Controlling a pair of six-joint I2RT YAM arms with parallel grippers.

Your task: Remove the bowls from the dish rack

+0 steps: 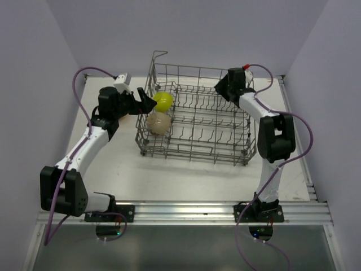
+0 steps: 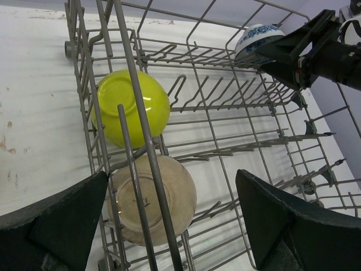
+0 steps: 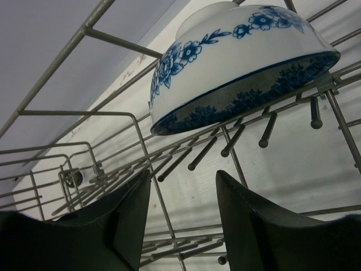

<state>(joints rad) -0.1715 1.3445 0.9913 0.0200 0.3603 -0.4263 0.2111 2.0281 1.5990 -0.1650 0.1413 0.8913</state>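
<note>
The grey wire dish rack (image 1: 210, 131) stands mid-table. A lime-yellow bowl (image 1: 163, 101) and a beige bowl (image 1: 158, 123) lean on edge at its left end; both show in the left wrist view, lime-yellow (image 2: 131, 107) and beige (image 2: 163, 197). My left gripper (image 1: 150, 101) is open and empty just outside the rack's left wall, its jaws (image 2: 172, 175) straddling the wires in front of the beige bowl. A white bowl with blue pattern (image 3: 237, 56) rests upside down on tines at the far right (image 2: 255, 37). My right gripper (image 1: 221, 86) is open and empty just below it (image 3: 183, 175). The other bowls are out of view.
The rack's raised wire loop (image 1: 159, 55) stands at its far left corner. Rows of upright tines (image 2: 237, 96) fill the rack's middle. White table (image 1: 186, 175) lies in front of the rack, walls close on three sides. My right arm (image 2: 333, 53) shows in the left wrist view.
</note>
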